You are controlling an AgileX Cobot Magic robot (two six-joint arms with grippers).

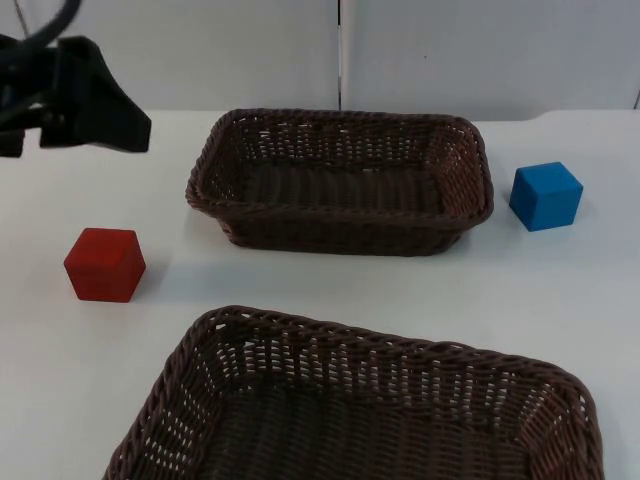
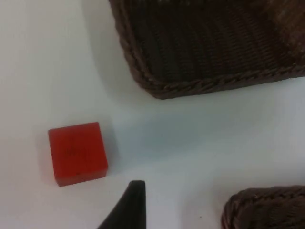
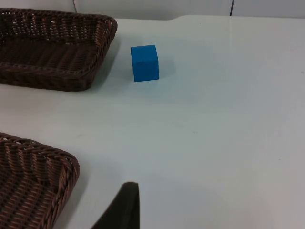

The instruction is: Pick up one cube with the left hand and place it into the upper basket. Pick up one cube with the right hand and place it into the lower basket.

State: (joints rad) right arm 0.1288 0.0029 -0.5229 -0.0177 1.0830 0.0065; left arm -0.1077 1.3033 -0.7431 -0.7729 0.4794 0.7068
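Note:
A red cube (image 1: 105, 264) rests on the white table, left of the upper basket (image 1: 340, 118). My left gripper (image 1: 92, 98) hovers at the far left, behind the red cube and well above it. In the left wrist view the red cube (image 2: 77, 153) lies just ahead of my left gripper (image 2: 133, 206), apart from it. A blue cube (image 1: 545, 196) stands right of the upper basket. In the right wrist view the blue cube (image 3: 144, 63) is far ahead of my right gripper (image 3: 125, 207). The lower basket (image 1: 380, 338) sits at the front. Both baskets hold nothing.
The two brown wicker baskets lie one behind the other, with a strip of bare table between them. The upper basket's corner (image 2: 157, 89) and the lower basket's rim (image 2: 267, 202) lie to the right of the left gripper's path. A grey partition wall (image 1: 450, 50) ends the table.

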